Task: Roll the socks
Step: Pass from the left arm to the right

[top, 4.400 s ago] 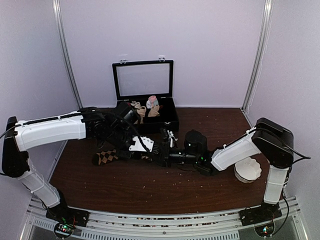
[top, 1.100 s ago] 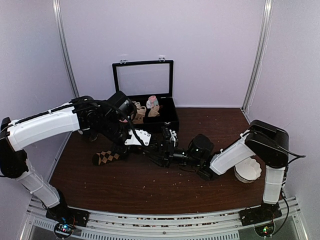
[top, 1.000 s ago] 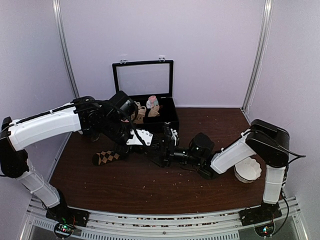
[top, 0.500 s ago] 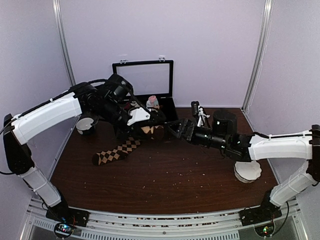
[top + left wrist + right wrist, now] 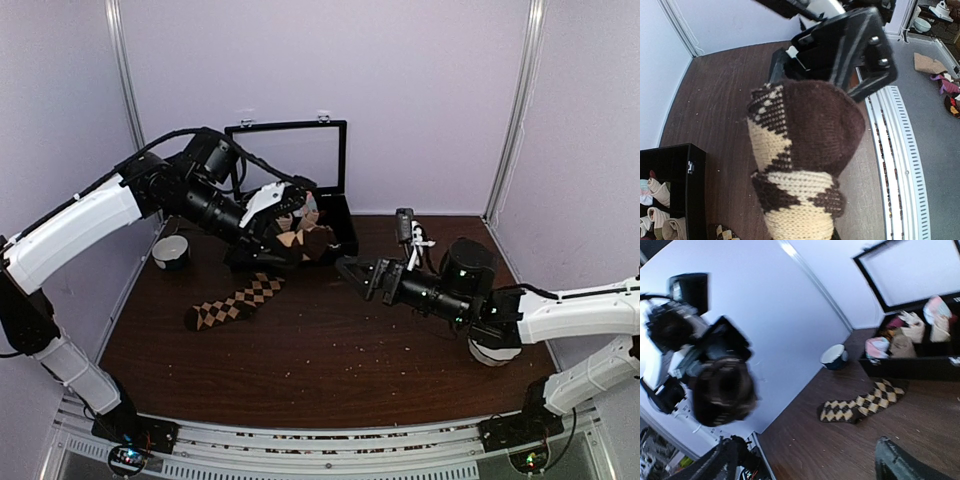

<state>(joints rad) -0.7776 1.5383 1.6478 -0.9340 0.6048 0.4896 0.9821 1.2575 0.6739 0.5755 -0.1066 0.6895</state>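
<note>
One of the socks, dark brown with tan diamonds, is bunched into a roll (image 5: 298,234) and held up off the table in front of the black box (image 5: 340,232). My left gripper (image 5: 283,226) is shut on it. In the left wrist view the sock roll (image 5: 805,155) fills the middle of the frame and hides the fingers. The other sock (image 5: 236,302) lies flat on the table, also seen as the flat sock (image 5: 862,401). My right gripper (image 5: 364,274) hovers open to the right of the roll, with nothing between its fingers (image 5: 900,462).
The open black box (image 5: 920,365) at the back holds several small sock rolls (image 5: 900,342). A dark bowl with a white inside (image 5: 171,250) stands at the left wall. A white scalloped bowl (image 5: 492,353) sits under my right arm.
My left arm has lifted the rolled sock up and back toward the box. My right gripper has let go, opened wide and pulled away to the right.
</note>
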